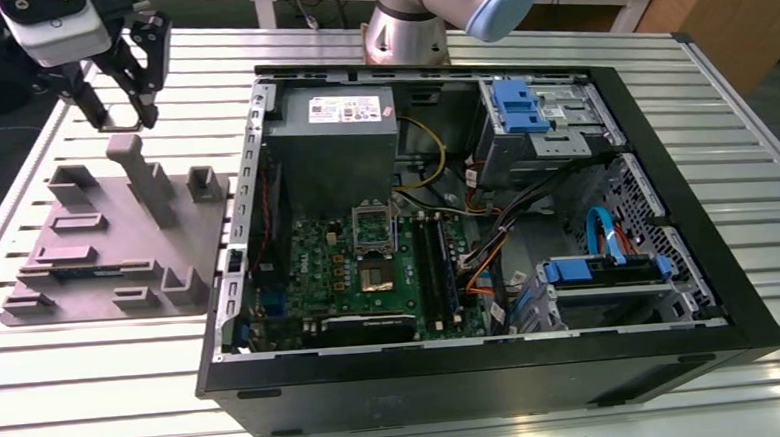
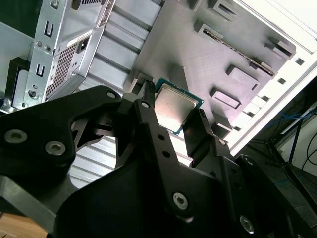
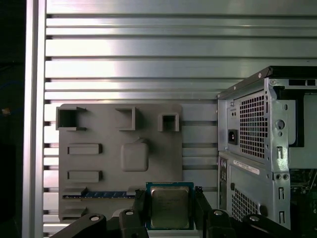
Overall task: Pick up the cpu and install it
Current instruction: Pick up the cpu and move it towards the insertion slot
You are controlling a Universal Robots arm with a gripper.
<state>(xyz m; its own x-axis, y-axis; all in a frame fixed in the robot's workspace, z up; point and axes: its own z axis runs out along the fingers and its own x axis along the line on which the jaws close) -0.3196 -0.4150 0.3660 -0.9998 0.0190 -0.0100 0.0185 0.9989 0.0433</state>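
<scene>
as it hangs over the grey moulded tray point(image 3: 163, 153), black gripper point(image 1: 125, 120) clamps the silver-topped square cpu point(image 3: 169, 206) edgewise: light, stiff, fragile.

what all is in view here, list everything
cpu: one, silver-grey top, gripped between the jaws by the fixture plate
fixture plate: one, grey, on the table at the exterior view's left of the case
memory stick: one, dark green, in a fixture plate slot
computer case: one, black, open, on the table
motherboard: one, green, inside the case
power supply: one, grey with white label, inside the case
table: one, silver slats
arm: one, silver and blue, behind the case
jaws: one pair, black, shut on the cpu
</scene>
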